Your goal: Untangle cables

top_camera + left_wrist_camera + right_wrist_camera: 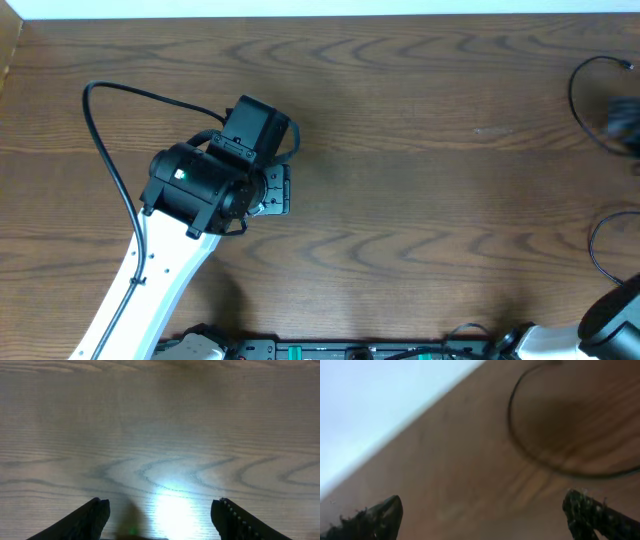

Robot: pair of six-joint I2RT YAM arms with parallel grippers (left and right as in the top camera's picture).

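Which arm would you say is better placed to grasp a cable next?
The right arm, probably: a black cable loop lies just ahead of its open jaws, while the left arm's open jaws face only bare table.

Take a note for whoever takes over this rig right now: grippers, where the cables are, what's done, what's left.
Left gripper: open, empty, over the bare brown wooden table.
Right gripper: open, empty; its view is blurred.
Cables: thin black cable loops lie at the table's right edge, one in front of the right gripper. No white cord in view.
Done: nothing that shows.
Left: grip and separate the loops.
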